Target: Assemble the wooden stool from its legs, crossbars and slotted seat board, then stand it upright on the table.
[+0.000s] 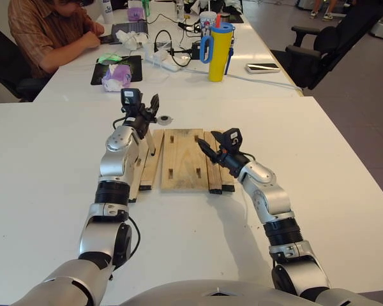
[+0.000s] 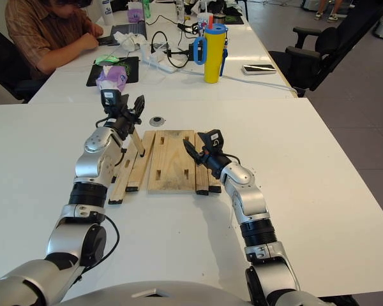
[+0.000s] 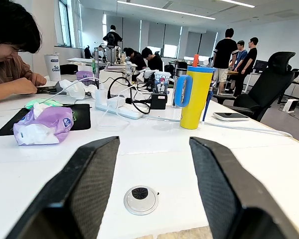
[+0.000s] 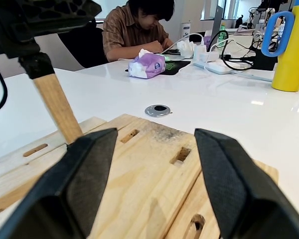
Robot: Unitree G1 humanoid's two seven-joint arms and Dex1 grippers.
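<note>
The slotted seat board [image 1: 182, 159] lies flat on the white table [image 1: 45, 166]. Wooden legs [image 1: 150, 164] lie along its left side, and darker bars [image 1: 216, 177] along its right side. My left gripper [image 3: 154, 164] hovers over the board's far left corner, open with nothing between its fingers. A wooden stick [image 4: 57, 107] stands tilted just under that wrist; what holds it is hidden. My right gripper [image 4: 154, 164] hangs open low over the board's right part, above the slots [image 4: 181, 155].
A round cable grommet [image 1: 164, 119] sits just beyond the board. On the far table stand a yellow tumbler [image 1: 219, 51], a purple tissue pack [image 1: 117, 76], a phone [image 1: 263, 67] and cables. A person sits at the far left. An office chair [image 1: 319, 51] stands at the right.
</note>
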